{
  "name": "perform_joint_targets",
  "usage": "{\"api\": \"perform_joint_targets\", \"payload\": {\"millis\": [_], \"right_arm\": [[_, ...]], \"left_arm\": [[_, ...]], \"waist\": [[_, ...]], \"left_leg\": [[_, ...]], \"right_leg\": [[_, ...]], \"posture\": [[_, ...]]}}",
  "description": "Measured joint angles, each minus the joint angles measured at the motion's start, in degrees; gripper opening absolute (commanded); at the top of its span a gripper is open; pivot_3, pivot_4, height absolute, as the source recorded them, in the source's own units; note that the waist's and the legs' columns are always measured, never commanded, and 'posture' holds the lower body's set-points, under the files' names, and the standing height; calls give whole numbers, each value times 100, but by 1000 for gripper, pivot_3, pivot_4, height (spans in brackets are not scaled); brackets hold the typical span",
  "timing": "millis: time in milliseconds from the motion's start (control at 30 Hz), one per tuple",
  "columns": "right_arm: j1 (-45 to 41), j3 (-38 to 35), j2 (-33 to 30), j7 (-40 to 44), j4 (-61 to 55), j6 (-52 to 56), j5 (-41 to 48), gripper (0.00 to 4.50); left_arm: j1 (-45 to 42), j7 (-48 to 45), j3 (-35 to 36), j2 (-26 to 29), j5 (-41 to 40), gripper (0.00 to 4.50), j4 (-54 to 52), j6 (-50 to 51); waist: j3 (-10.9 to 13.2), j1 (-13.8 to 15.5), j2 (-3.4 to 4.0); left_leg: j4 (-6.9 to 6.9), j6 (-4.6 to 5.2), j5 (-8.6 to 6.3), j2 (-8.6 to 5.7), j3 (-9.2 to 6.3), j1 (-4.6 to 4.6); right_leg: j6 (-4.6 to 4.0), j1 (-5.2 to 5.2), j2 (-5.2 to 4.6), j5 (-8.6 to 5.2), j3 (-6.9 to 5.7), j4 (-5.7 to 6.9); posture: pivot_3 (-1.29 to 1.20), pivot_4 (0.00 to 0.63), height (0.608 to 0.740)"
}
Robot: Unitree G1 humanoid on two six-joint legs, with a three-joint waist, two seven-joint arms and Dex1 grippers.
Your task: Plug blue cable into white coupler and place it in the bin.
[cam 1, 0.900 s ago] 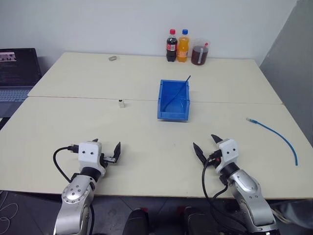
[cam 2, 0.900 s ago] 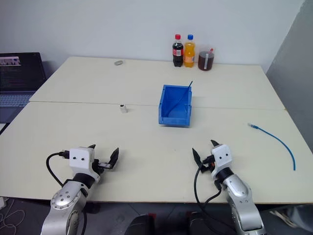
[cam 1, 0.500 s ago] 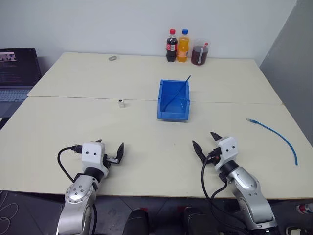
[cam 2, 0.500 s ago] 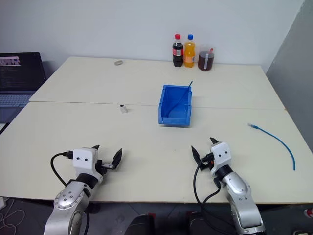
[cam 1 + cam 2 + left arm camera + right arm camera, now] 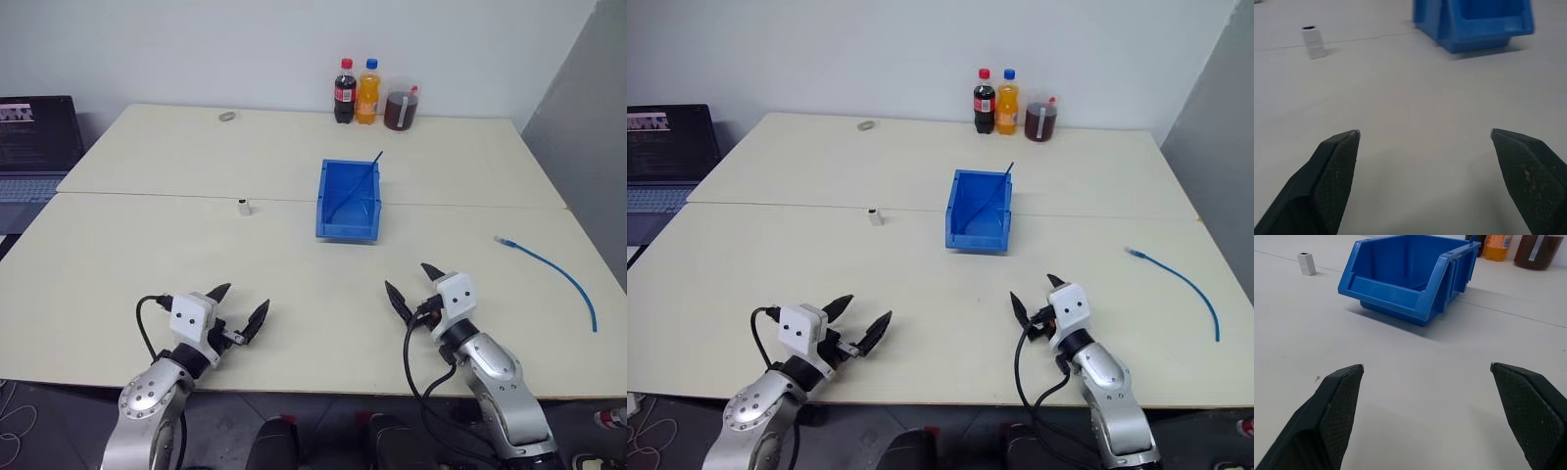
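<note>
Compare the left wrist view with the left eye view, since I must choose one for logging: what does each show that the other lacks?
Wrist alone: the textured inner pads of the left gripper's fingers, open. Eye alone: the cable lying on the table's right side, the right gripper open, three drinks at the far edge, a thin dark rod leaning in the bin, a laptop. Both: the bin and the coupler, standing apart on the table.

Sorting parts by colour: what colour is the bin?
Bright blue. The bin shows best in the right wrist view.
</note>
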Motion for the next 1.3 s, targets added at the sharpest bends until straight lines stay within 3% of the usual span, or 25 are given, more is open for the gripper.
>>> {"api": "perform_joint_targets", "payload": {"millis": [133, 333, 600, 800, 967, 1300], "right_arm": [[40, -179, -103, 50, -303, 73, 128, 4421], [22, -1275, -573, 41, -774, 433, 565, 4421], [-574, -2616, -1790, 126, 213, 1881, 1176, 4421], [-1369, -2718, -2979, 943, 2086, 2355, 1237, 4421], [-2387, -2434, -3690, 1865, 3932, 2144, 1118, 4421], [-4039, -1363, -4015, 2821, 7186, 1098, 159, 4421]], "left_arm": [[-580, -690, -229, 471, -99, 4500, 23, 27], [-1796, -1819, -981, 821, -445, 4500, 170, 607], [-3119, -2657, -1766, 799, -544, 4500, 482, 1120], [-3388, -2687, -2315, 646, -260, 4500, 627, 1270], [-3600, -2745, -2474, 633, -93, 4500, 653, 1277], [-3695, -2796, -2489, 605, -42, 4500, 655, 1393]], "waist": [[2, 19, 4], [2, 52, 1], [3, 11, 5], [8, 6, 11], [9, -20, 12], [16, -104, 23]], "left_leg": [[1, 0, 0, -2, 13, 0], [1, 0, 0, -4, 14, -7], [-2, 4, -2, -5, 22, -8], [2, 5, -2, -9, 28, -9], [5, 5, -2, -9, 28, -8], [7, 5, -2, -11, 34, -8]], "right_leg": [[5, 0, -1, 3, 0, -2], [44, 4, 0, 25, -5, -21], [54, 6, 7, 32, 7, -35], [55, 6, 7, 32, 16, -36], [56, 9, 7, 33, 14, -36], [48, 10, 4, 38, 20, -39]], "posture": [[0, 150, 740], [0, 150, 740], [0, 150, 740], [0, 150, 740], [0, 150, 740], [0, 150, 740]]}}
